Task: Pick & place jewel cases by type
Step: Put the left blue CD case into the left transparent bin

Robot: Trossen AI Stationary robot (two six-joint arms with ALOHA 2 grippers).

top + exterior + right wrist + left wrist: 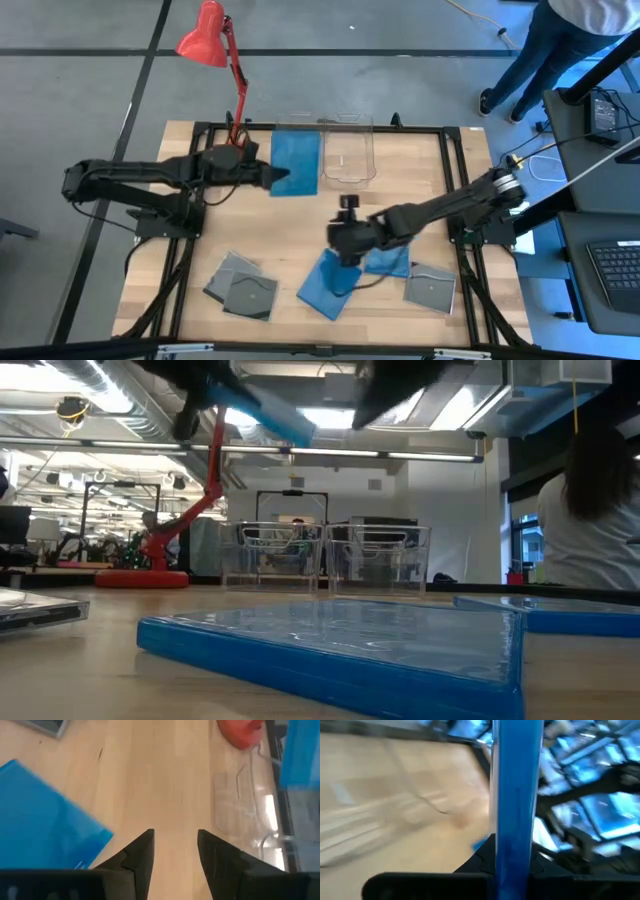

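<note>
Held blue jewel case [296,163]: clamped edge-on in shut left gripper [268,177] jaws, above far-left clear bin [297,125]. Risk: tilted release catches the rim.
Right gripper [173,851]: jaws apart, empty, over near blue case [328,284]; may nudge its neighbours.

Three blue cases show: one [296,160] held up at the back over the bins, two on the table, [328,285] and [388,262]. Three grey cases lie flat: two overlapping, [229,275] and [251,296], and one [431,289] apart. Two clear bins, [297,125] and [349,150], one red lamp [205,38], two arms.
</note>
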